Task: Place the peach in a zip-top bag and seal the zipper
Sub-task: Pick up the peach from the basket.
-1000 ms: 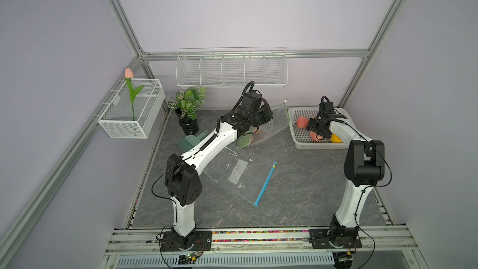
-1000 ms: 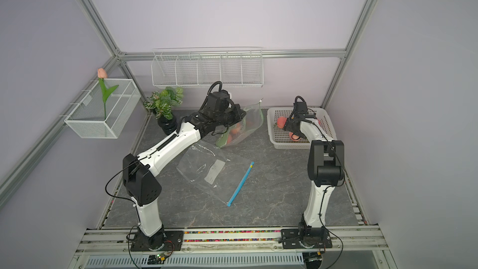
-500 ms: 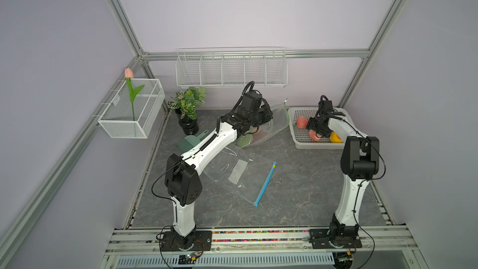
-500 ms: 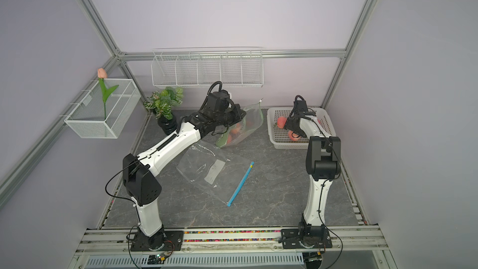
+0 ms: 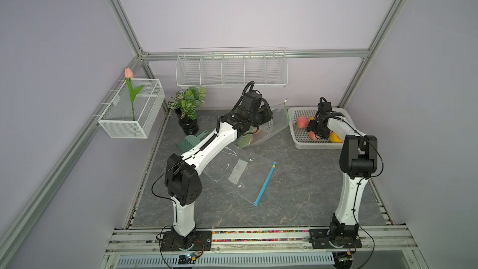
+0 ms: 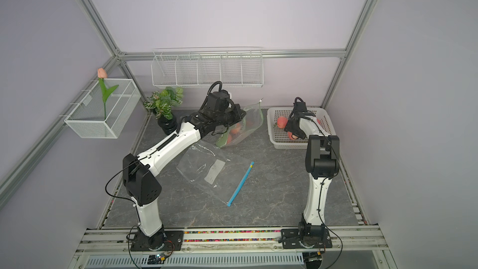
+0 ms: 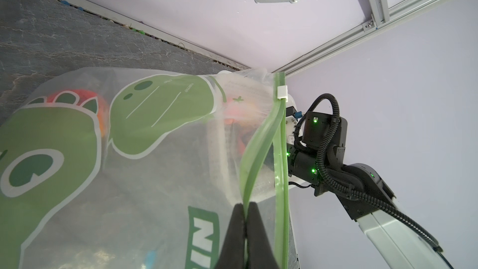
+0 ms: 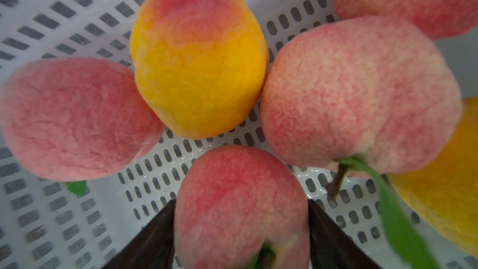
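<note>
Your left gripper (image 7: 245, 207) has its jaws pressed together on one lip of the green-printed zip-top bag (image 7: 155, 177). It holds the bag's mouth raised above the far part of the counter (image 5: 297, 190). In both top views the bag's lower end sits on the counter.

The green zipper (image 7: 280, 177) is unsealed. In the left wrist view its two tracks stand parted, and the white slider (image 7: 282, 92) sits at one end. Reddish-orange fruit (image 6: 234, 131) shows through the film, low in the bag.

Your right gripper (image 8: 241, 201) is down inside the white perforated tray (image 5: 300, 146), which stands at the far right of the counter, just beside the raised bag. Its jaws stand wide apart, one on each side of a pink peach (image 8: 238, 182). In the right wrist view each jaw meets the peach's outline. I cannot tell whether they press on it or only flank it. That peach is in the tray, not in a bag.

The other peaches (image 8: 359, 94), pink and yellow-orange, crowd close around it in the same tray.

A clear bag (image 5: 232, 174) with a blue zipper (image 5: 266, 183) lies flat near the middle of the counter, between the two arms. Neither gripper touches it.
</note>
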